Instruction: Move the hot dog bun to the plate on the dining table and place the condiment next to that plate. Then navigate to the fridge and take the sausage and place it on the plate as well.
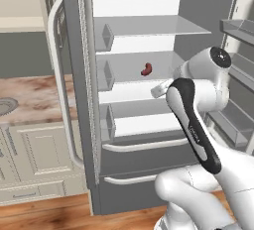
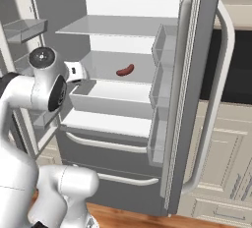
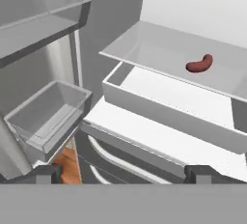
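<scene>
Fingers (image 3: 123, 174) spread wide, empty; sausage (image 3: 199, 64) well beyond, up-right, on fridge (image 3: 159, 49) glass shelf.

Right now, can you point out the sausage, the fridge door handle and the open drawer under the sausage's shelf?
sausage (image 2: 125, 70): right base view, middle of its curved body.
fridge door handle (image 2: 215, 119): right base view, lower stretch of the long curved silver bar.
open drawer (image 3: 159, 109): hand view, its grey front wall.

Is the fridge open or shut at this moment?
Open. The fridge has both doors swung wide, baring its white interior, and the sausage lies alone on a glass shelf.
</scene>
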Motion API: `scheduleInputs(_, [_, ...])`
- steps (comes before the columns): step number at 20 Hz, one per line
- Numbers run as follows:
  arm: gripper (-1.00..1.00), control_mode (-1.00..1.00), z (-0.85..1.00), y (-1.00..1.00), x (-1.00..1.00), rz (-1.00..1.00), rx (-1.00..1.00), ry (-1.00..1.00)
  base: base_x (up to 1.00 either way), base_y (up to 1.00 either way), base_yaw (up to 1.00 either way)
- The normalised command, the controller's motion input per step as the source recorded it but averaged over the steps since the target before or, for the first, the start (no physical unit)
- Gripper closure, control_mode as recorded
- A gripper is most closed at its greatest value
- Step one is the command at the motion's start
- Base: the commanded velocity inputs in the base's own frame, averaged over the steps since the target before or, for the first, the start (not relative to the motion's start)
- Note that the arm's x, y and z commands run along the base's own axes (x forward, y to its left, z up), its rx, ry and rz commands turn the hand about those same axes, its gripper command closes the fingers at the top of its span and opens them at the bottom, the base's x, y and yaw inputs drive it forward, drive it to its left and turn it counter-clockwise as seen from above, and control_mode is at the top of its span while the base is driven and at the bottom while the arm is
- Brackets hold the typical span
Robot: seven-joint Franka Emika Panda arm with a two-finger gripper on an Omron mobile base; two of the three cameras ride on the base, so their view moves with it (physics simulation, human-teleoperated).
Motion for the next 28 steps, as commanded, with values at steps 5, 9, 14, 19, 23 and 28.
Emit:
scheduleInputs(5, [-1.0, -1.0, -0.05, -0.75, -0.68, -0.15, -0.09, 0.11, 0.0, 0.0, 0.0])
scheduleInputs(9, [-1.0, -1.0, -0.25, -0.35, -0.58, -0.11, 0.02, 0.11, 0.0, 0.0, 0.0])
scheduleInputs(14, [-1.0, -1.0, -0.14, -0.02, -0.16, -0.03, 0.07, 0.11, 0.0, 0.0, 0.0])
scheduleInputs(19, [-1.0, 1.0, -0.01, 0.0, 0.0, 0.0, 0.0, 0.01, 0.17, 0.0, 0.0])
scheduleInputs(23, [-1.0, 1.0, 0.0, 0.0, 0.0, 0.0, 0.0, 0.0, 0.96, 0.0, -0.02])
scheduleInputs(28, [-1.0, 1.0, 0.0, 0.0, 0.0, 0.0, 0.0, 0.0, 0.97, 0.0, -0.03])
